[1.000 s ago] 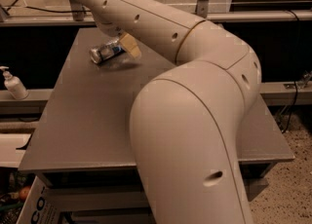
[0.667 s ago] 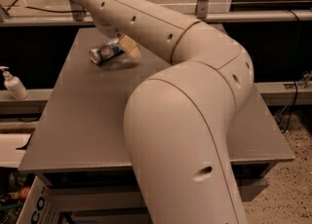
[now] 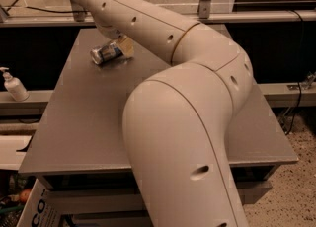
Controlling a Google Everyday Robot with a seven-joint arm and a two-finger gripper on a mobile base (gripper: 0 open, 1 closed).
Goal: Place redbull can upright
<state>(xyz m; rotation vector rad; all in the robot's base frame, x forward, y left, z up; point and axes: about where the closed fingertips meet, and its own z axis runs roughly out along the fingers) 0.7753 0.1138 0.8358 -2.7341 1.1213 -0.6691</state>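
Observation:
The redbull can (image 3: 105, 54) is a slim silver can with blue patches. It lies on its side at the far left of the grey table (image 3: 89, 117). My gripper (image 3: 122, 46) reaches down at the can's right end, at the tip of the long white arm that crosses the view. One tan fingertip (image 3: 126, 47) shows right next to the can; the rest of the gripper is hidden behind the arm.
My white arm (image 3: 187, 122) fills the middle and right of the view and hides much of the table. A white pump bottle (image 3: 13, 85) stands on a ledge left of the table. A cardboard box (image 3: 37, 208) sits on the floor at lower left.
The arm's elbow has shifted slightly left and nearer the camera. The can stays where it was, and the gripper has begun to close.

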